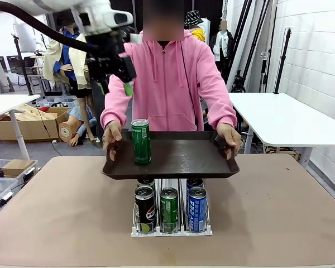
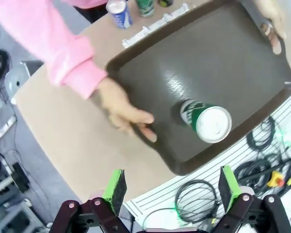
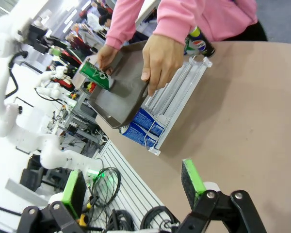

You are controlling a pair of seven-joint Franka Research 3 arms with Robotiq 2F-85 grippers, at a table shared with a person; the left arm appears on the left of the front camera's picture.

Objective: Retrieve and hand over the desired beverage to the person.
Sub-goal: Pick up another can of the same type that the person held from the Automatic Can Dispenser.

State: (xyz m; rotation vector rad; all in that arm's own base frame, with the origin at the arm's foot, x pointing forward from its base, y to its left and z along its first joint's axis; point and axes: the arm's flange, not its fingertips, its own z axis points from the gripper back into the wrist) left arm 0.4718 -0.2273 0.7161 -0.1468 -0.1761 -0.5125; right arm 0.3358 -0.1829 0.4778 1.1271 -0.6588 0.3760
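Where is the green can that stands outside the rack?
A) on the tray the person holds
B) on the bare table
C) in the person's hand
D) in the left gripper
A: the green can stands upright on the tray the person holds.

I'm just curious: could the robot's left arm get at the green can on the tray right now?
Probably yes. The left end effector hangs open above the tray, with nothing between it and the green can. The person's hand grips the rim close by, though.

the tan table [image 1: 279,212] bears a white rack [image 1: 173,233] of cans [image 1: 168,207].
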